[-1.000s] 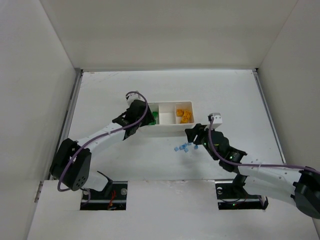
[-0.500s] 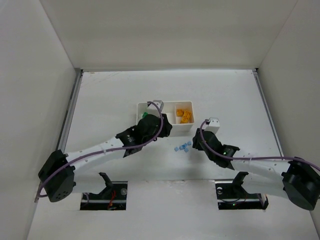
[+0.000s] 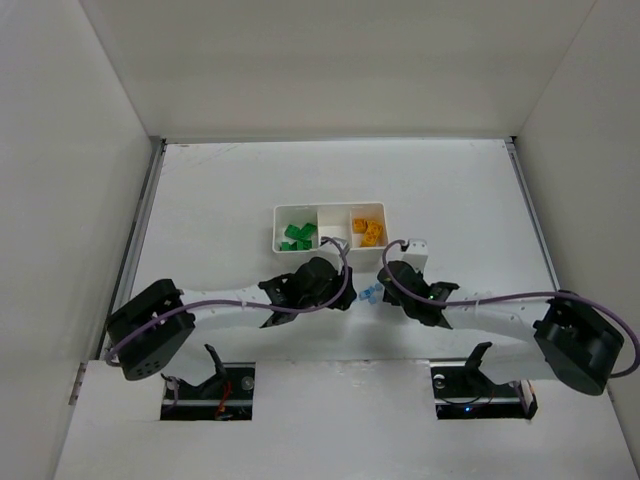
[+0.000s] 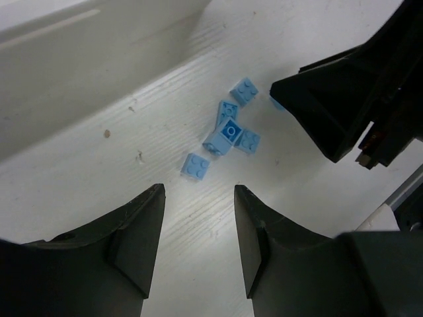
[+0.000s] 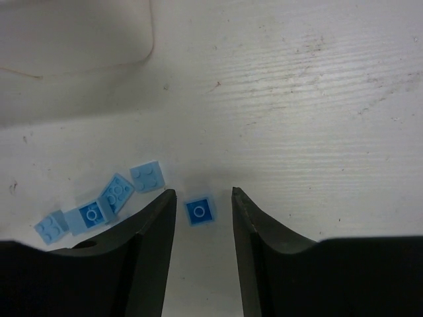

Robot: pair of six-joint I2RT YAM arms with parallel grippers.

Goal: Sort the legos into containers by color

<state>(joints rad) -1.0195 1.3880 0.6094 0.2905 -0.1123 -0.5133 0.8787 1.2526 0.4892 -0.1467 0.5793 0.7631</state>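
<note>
I have both claws down low on the desk (image 3: pixel 220 200), nose to nose just in front of the white tray (image 3: pixel 330 212). The light blue legos (image 3: pixel 368 295) lie on the desk between them, outside the tray.

The right claw (image 5: pixel 202 195) is parted to a narrow gap and holds nothing. One light blue brick (image 5: pixel 199 211) lies flat on the desk right between its two fingers. I can see a sliver of desk on either side of the brick, so the pads are not touching it. The rest of the blue cluster (image 5: pixel 99 208) sits just off the claw's left finger, outside the gap. The tray's rounded corner shows at the top left of that view.

The left claw (image 4: pixel 198 218) is also open, with a moderate gap and nothing in it. No brick lies between its fingers. The nearest blue brick (image 4: pixel 195 166) lies just ahead of the fingertips, in line with the gap. Four more (image 4: pixel 232 129) are bunched a little farther on. The dark tip of the right claw (image 4: pixel 330 112) stands beside that bunch, with a scrap of blue showing at its edge.

In the tray, the green legos (image 3: pixel 297 236) fill the left compartment and the yellow-orange legos (image 3: pixel 370 232) the right one.
</note>
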